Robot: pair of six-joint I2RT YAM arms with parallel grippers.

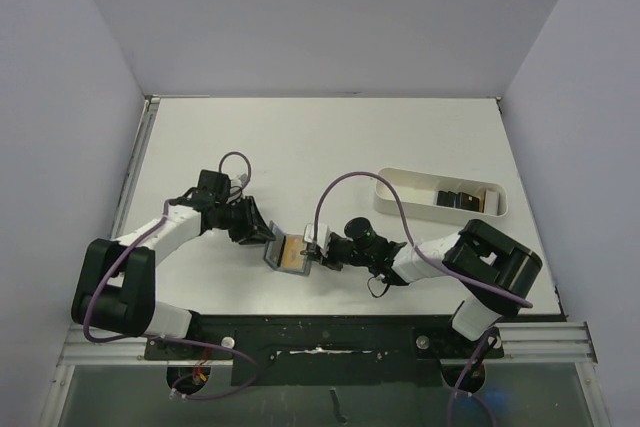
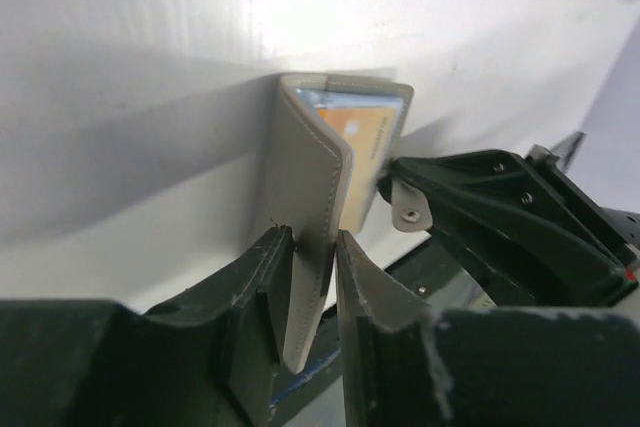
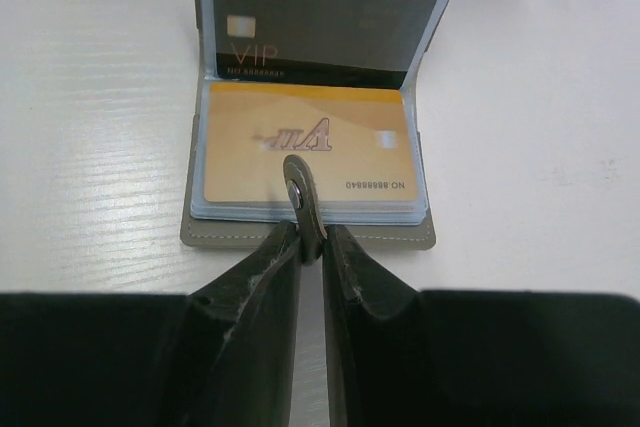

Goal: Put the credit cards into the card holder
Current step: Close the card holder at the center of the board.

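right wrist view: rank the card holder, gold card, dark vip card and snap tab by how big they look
1. card holder
2. gold card and dark VIP card: look alike, dark one farther, so unranked
3. snap tab

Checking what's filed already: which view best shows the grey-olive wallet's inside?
Right wrist: the grey-olive folding wallet opens toward it, gold card and dark card showing. Left wrist sees it edge-on; top view, small.
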